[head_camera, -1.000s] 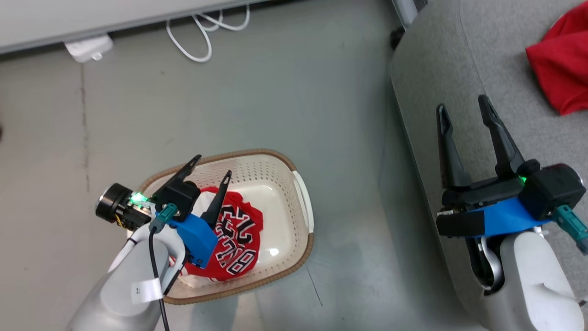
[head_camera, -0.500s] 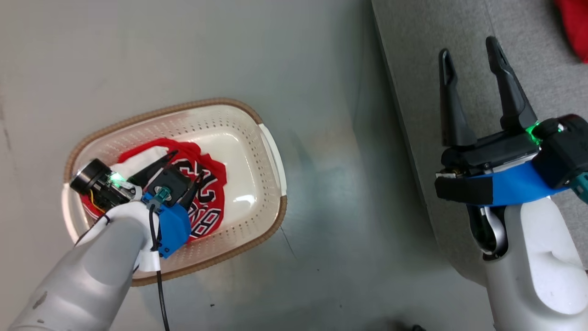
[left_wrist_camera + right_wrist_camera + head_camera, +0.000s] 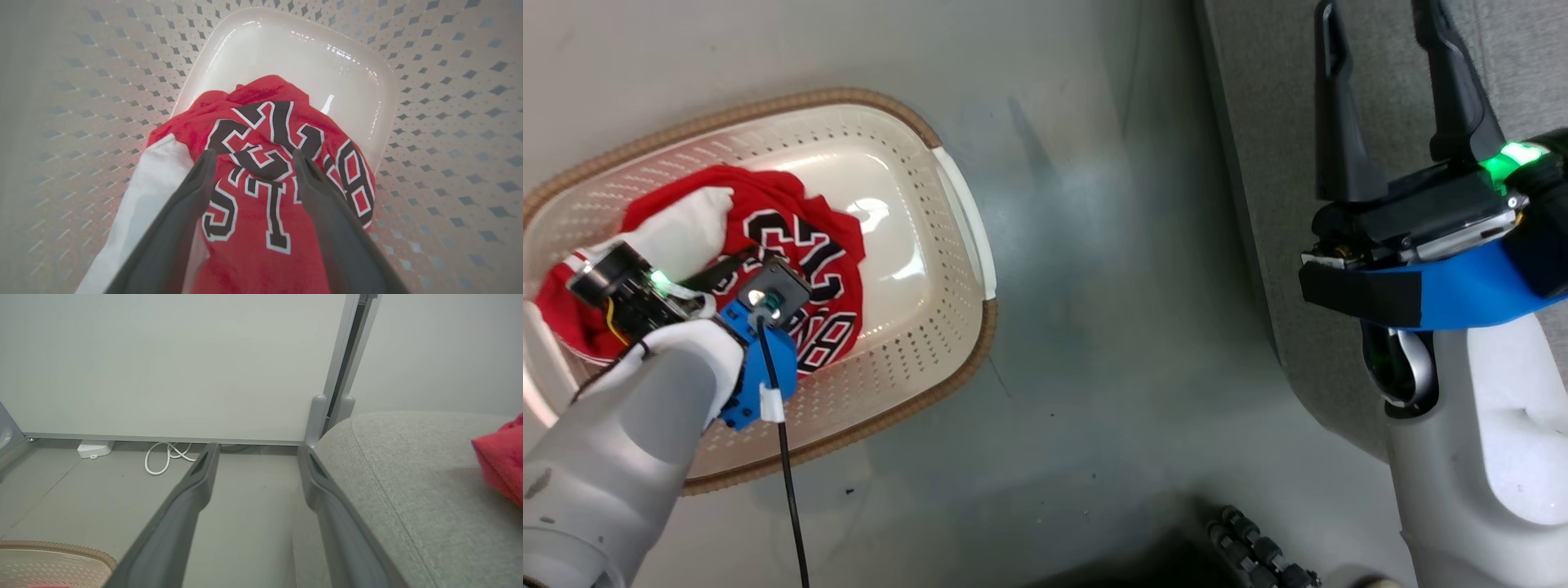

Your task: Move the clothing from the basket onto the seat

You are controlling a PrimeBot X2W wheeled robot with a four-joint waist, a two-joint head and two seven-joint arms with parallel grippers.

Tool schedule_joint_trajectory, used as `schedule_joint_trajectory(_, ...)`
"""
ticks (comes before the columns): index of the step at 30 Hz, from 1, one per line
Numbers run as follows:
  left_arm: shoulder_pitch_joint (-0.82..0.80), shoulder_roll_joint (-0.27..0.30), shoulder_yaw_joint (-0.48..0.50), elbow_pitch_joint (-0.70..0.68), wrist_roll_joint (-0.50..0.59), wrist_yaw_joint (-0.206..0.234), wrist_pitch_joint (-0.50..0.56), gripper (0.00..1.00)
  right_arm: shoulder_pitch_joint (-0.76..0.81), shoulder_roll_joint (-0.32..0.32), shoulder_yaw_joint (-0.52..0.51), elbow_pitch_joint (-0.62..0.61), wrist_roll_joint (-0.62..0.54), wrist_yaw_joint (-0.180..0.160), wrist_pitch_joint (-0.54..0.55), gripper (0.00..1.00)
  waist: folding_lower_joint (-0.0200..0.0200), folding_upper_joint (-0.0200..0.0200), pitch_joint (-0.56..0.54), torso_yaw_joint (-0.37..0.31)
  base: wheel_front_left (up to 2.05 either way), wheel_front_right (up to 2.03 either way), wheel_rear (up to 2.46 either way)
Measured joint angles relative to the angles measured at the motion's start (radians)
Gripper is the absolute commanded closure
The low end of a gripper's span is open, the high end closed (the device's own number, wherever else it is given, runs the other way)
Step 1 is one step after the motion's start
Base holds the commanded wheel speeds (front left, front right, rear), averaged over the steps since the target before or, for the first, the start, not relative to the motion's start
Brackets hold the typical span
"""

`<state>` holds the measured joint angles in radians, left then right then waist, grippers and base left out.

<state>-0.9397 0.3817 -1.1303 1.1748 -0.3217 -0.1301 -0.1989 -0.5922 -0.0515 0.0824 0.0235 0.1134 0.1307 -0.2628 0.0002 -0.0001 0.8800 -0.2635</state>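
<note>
The cream basket (image 3: 849,102) with its brown rim stands on the floor at the left. A red jersey (image 3: 809,269) with black-and-white lettering lies bunched in it. My left gripper (image 3: 737,269) reaches down into the basket. In the left wrist view this gripper (image 3: 252,157) is open, its fingers straddling the lettering on the jersey (image 3: 261,118); contact is unclear. My right gripper (image 3: 1376,16) is open and empty above the edge of the grey seat (image 3: 1258,122). A plain red garment (image 3: 502,457) lies on the seat (image 3: 408,465), right of the open right gripper (image 3: 258,449).
Grey floor (image 3: 1094,286) separates basket and seat. In the right wrist view a white cable (image 3: 163,457) and a white power strip (image 3: 94,448) lie by the wall, and a grey partition post (image 3: 318,416) stands behind the seat. A dark ribbed part (image 3: 1250,539) shows at the bottom.
The head camera has tilted down, shifting the whole picture. My left gripper has dropped from above the basket rim down onto the jersey, still open. The right gripper stays open.
</note>
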Motion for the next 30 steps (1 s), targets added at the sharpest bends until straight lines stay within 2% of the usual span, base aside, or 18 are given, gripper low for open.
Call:
schedule_joint_trajectory(7, -0.073, 0.026, -0.073, 0.043, -0.033, 0.000, 0.072, 0.00, -0.027, 0.000, -0.002, -0.034, 0.003, 0.000, 0.000, 0.00, 0.0000, 0.0000, 0.093, -0.025, 0.00, 0.00, 0.00)
schedule_joint_trajectory(20, -0.149, 0.042, -0.114, 0.078, -0.058, 0.000, 0.173, 0.00, -0.034, 0.000, -0.010, -0.091, 0.004, 0.000, 0.000, 0.00, -0.0002, 0.0001, 0.190, -0.053, 0.00, 0.00, 0.00)
schedule_joint_trajectory(21, -0.151, 0.041, -0.115, 0.078, -0.058, -0.001, 0.175, 0.13, -0.034, 0.000, -0.011, -0.092, 0.004, 0.000, 0.000, 0.00, -0.0003, 0.0001, 0.191, -0.052, 0.00, 0.00, 0.00)
schedule_joint_trajectory(22, -0.152, 0.040, -0.116, 0.079, -0.059, -0.001, 0.175, 0.69, -0.033, 0.000, -0.012, -0.093, 0.004, 0.000, 0.000, 0.00, -0.0003, 0.0001, 0.192, -0.051, 0.00, 0.00, 0.00)
schedule_joint_trajectory(23, -0.153, 0.038, -0.117, 0.079, -0.064, -0.002, 0.175, 1.00, -0.033, 0.000, -0.012, -0.093, 0.004, 0.000, 0.000, 0.00, -0.0003, 0.0001, 0.193, -0.049, 0.00, 0.00, 0.00)
schedule_joint_trajectory(30, -0.153, 0.030, -0.129, 0.082, -0.083, -0.002, 0.172, 1.00, -0.034, 0.000, -0.014, -0.092, 0.004, 0.000, 0.000, 0.00, -0.0002, 0.0001, 0.189, -0.044, 0.00, 0.00, 0.00)
